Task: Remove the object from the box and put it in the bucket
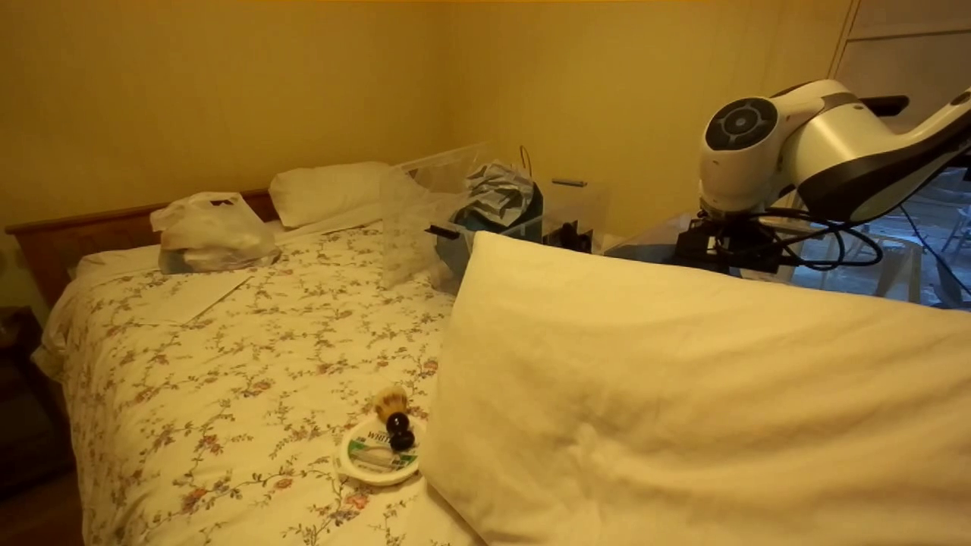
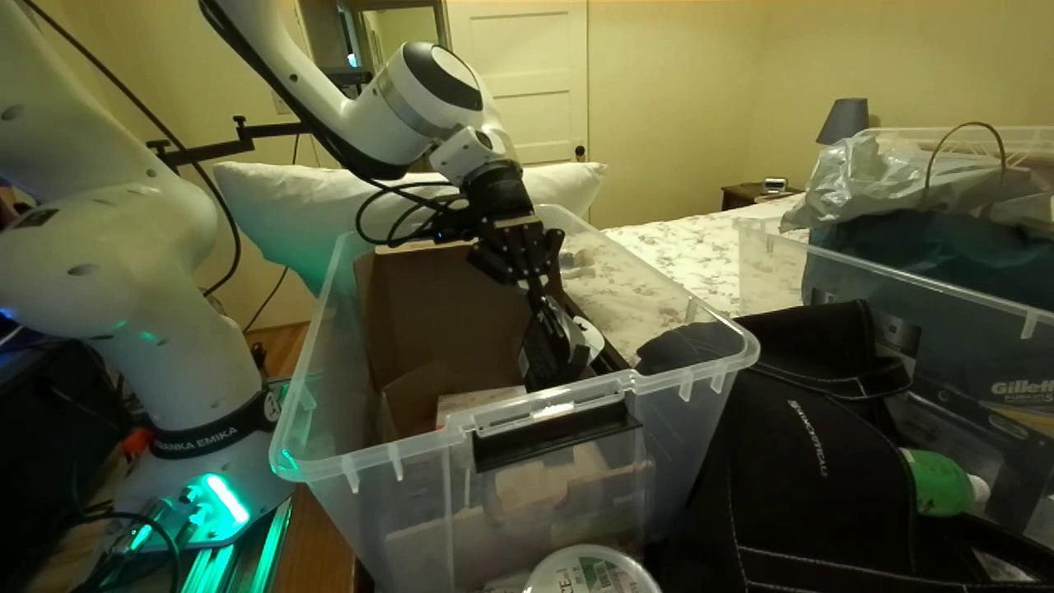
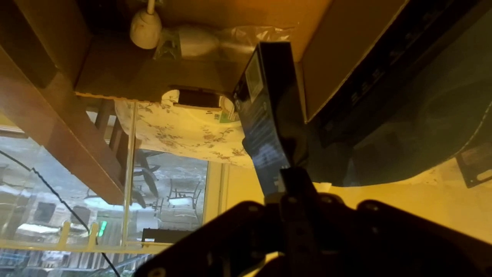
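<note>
My gripper [image 2: 537,284] is shut on a slim black box [image 2: 545,350] and holds it by its top end, tilted. In the wrist view the black box [image 3: 265,115] hangs from the fingertips [image 3: 288,184]. It is over an open cardboard box [image 2: 445,309], which stands inside a clear plastic bin [image 2: 370,461]. Its lower end is near the bin's front rim; I cannot tell if it touches. The cardboard wall [image 3: 353,54] shows in the wrist view. No separate bucket shape shows. In an exterior view the gripper base [image 1: 717,243] shows, with the fingertips hidden behind the pillow.
A second clear bin [image 2: 914,280] with a teal bag stands at the right. A black bag [image 2: 807,436] and green bottle [image 2: 939,482] lie between the bins. A white round container [image 2: 589,568] is in front. A large pillow [image 1: 683,394] and a shaving brush [image 1: 394,417] are on the bed.
</note>
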You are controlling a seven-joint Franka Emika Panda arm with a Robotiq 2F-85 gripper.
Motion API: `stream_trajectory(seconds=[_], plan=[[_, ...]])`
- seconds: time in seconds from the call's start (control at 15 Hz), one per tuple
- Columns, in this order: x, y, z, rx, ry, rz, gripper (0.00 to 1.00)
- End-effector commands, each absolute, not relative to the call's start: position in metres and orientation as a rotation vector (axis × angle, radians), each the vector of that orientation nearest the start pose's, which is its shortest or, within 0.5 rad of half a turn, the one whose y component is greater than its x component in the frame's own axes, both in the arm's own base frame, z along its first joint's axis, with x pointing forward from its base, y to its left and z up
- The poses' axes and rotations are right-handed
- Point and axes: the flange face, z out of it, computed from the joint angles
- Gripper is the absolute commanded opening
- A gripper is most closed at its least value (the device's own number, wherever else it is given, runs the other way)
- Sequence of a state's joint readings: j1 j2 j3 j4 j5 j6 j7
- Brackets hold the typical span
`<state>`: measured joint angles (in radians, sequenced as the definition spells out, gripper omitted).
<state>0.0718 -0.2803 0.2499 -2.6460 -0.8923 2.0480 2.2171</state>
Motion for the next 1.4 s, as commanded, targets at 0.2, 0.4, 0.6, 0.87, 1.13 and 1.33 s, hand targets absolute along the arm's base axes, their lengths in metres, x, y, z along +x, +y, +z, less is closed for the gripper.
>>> stream_trajectory(seconds=[0.2,0.4,0.6,0.87,1.13,1.33], plan=[[0.388,0.066,0.295,1.804,-1.696,0.953,0.01],[0.393,0.064,0.284,1.777,-1.754,0.975,0.01],[0.398,0.062,0.275,1.727,-1.849,1.053,0.01],[0.414,0.046,0.319,1.657,-1.877,1.235,0.01],[0.428,0.033,0.341,1.66,-1.922,1.258,0.01],[0.427,0.035,0.331,1.689,-1.952,1.232,0.01]])
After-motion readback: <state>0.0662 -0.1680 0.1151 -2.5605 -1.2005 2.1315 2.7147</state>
